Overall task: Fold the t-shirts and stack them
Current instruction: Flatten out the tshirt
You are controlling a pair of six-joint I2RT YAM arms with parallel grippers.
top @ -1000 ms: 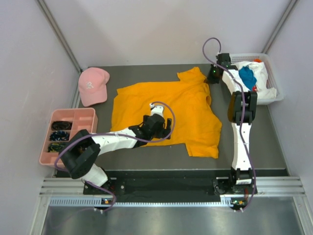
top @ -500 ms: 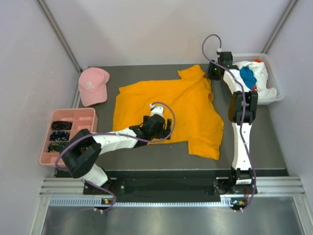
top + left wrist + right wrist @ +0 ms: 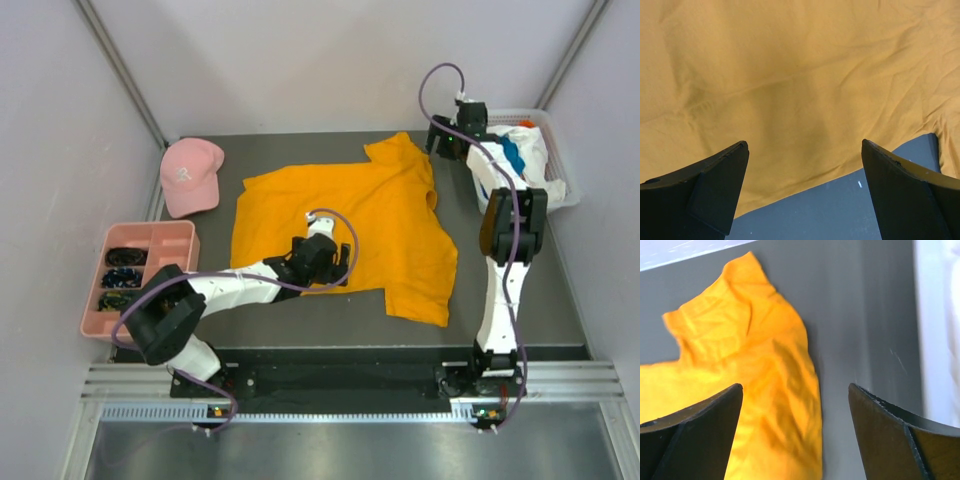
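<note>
The orange shirt (image 3: 340,225) lies spread flat on the table (image 3: 300,320), my left gripper (image 3: 803,144) wide open and empty over its near hem, my right gripper (image 3: 795,386) open, holding nothing, beside its far sleeve near the basket (image 3: 505,113) with a blue shirt (image 3: 512,152) and a white shirt (image 3: 540,165).

Dark table (image 3: 420,335) under orange t-shirt (image 3: 390,220), pink cap (image 3: 188,175), pink tray (image 3: 150,228), white basket (image 3: 505,113).

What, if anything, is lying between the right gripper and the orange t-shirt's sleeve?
Nothing visible. The right gripper hangs open just above the sleeve edge of the orange t-shirt, with only bare grey table beside the cloth. The white basket sits off to the gripper's right, clear of the path down.
</note>
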